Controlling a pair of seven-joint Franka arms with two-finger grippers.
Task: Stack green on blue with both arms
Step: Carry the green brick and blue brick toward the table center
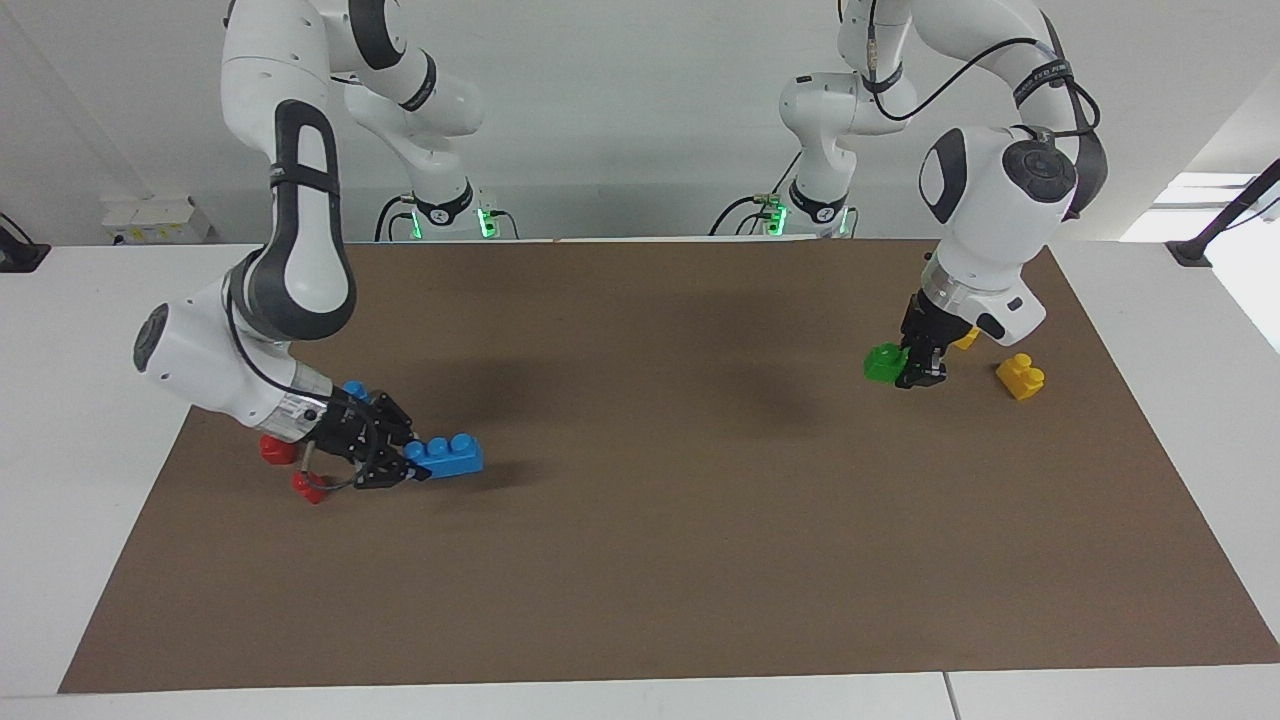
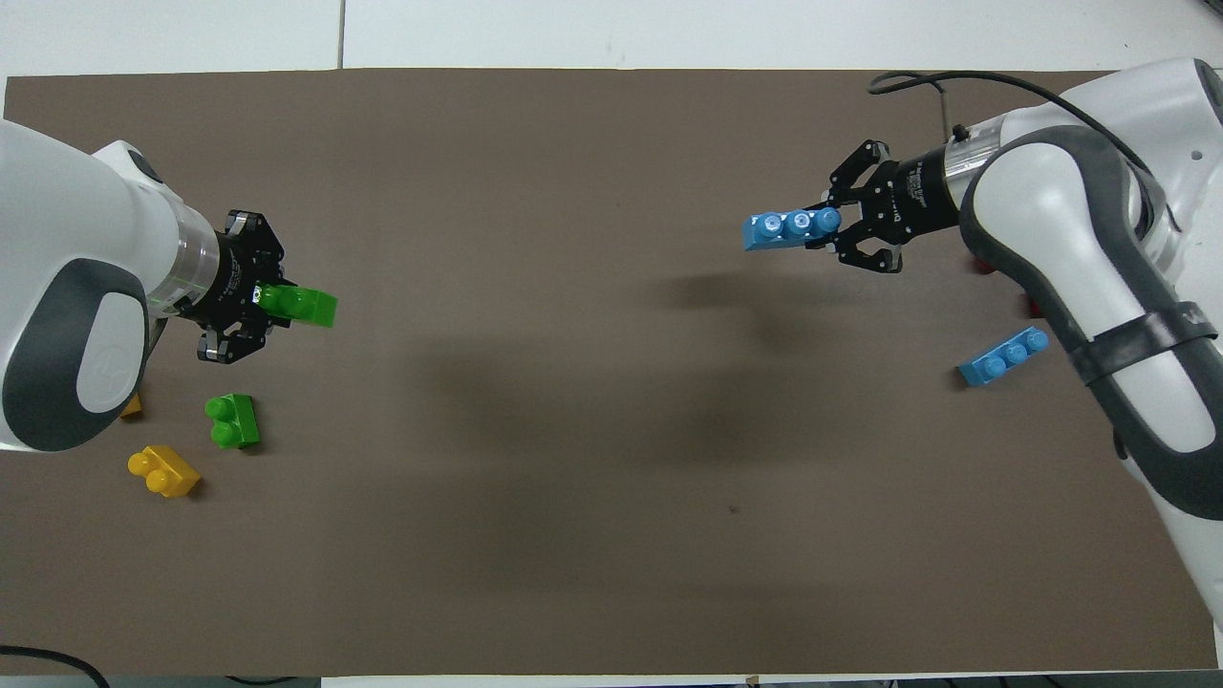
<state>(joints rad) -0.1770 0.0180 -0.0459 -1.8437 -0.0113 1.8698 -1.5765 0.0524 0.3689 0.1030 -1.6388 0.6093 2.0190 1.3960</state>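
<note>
Overhead view: red bricks (image 1: 277, 448) arm-hidden

White table (image 1: 60, 330) w/ brown mat (image 2: 592, 478) covering most of it. On mat, left arm's end: green 2-stud brick (image 2: 231, 421), yellow 2-stud brick (image 2: 164, 471) beside it nearer the robots, 2nd yellow brick (image 1: 966, 339) mostly hidden by arm. Right arm's end: blue 3-stud brick (image 2: 1002, 356) lying flat, 2 small red bricks (image 1: 276, 448) (image 1: 307, 488) close by, farther from robots than the blue one.
</note>
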